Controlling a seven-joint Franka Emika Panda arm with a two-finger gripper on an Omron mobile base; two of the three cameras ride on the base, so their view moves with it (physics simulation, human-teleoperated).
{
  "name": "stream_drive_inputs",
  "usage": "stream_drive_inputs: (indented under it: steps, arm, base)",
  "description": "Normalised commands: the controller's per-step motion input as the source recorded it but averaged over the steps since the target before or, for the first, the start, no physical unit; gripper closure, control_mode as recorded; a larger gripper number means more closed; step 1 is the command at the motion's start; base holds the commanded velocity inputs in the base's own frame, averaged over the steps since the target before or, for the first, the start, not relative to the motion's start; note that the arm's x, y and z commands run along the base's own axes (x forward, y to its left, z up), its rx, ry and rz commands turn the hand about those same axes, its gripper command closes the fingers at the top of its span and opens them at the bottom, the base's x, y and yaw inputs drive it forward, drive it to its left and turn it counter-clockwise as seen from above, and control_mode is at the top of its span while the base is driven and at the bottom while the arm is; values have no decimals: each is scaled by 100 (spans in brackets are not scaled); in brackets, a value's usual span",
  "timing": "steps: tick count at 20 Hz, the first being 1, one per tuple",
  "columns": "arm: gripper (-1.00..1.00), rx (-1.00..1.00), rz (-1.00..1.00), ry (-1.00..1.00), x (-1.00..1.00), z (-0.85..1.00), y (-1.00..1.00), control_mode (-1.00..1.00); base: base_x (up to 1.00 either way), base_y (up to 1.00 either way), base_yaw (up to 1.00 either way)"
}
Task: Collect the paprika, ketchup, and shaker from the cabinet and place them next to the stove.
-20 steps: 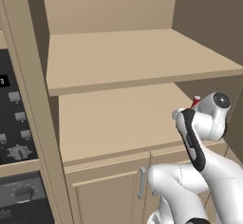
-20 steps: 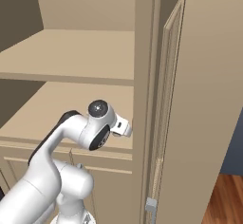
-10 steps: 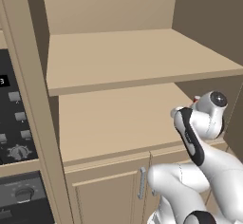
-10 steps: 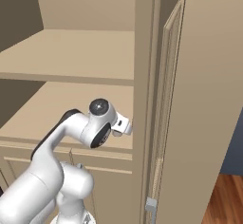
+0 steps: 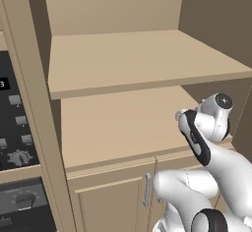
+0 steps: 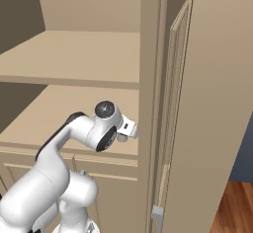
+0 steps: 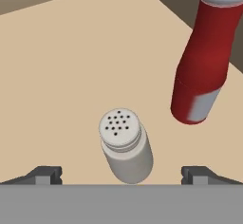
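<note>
The shaker point(image 7: 126, 144), a small white cylinder with a perforated top, stands on the cabinet's lower shelf point(image 5: 123, 123). It sits beyond the fingertips of my open gripper point(image 7: 122, 174), and neither finger point(image 7: 47, 173) touches it. To its right, leaning away in the hand view, is a red bottle with a pale cap and a white label, which I take for the ketchup point(image 7: 201, 66). My hand point(image 6: 126, 127) hovers over the shelf's front right corner. The paprika and the stove are out of view.
An upper shelf point(image 5: 142, 59) overhangs the working space. The cabinet's upright post point(image 6: 150, 103) stands close to the right of my hand. A dark oven control panel point(image 5: 15, 142) lies to the left. Two small doors with a bar handle point(image 5: 146, 189) are below the shelf.
The wrist has shifted only slightly over the shelf's right front corner. The jaws stay open.
</note>
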Motion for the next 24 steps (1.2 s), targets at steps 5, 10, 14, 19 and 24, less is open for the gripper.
stream_drive_inputs:
  steps: [5, 10, 14, 19, 24]
  arm:
    - [-100, 0, 0, 0, 7, -9, 0, -100]
    - [-100, 0, 0, 0, 4, -8, 0, -100]
    - [-100, 0, 0, 0, 3, -10, 0, -100]
    - [-100, 0, 0, 0, 4, -11, 0, -100]
    - [-100, 0, 0, 0, 5, -10, 0, -100]
  base:
    - [0, 0, 0]
    - [0, 0, 0]
    - [0, 0, 0]
    - [0, 0, 0]
    - [0, 0, 0]
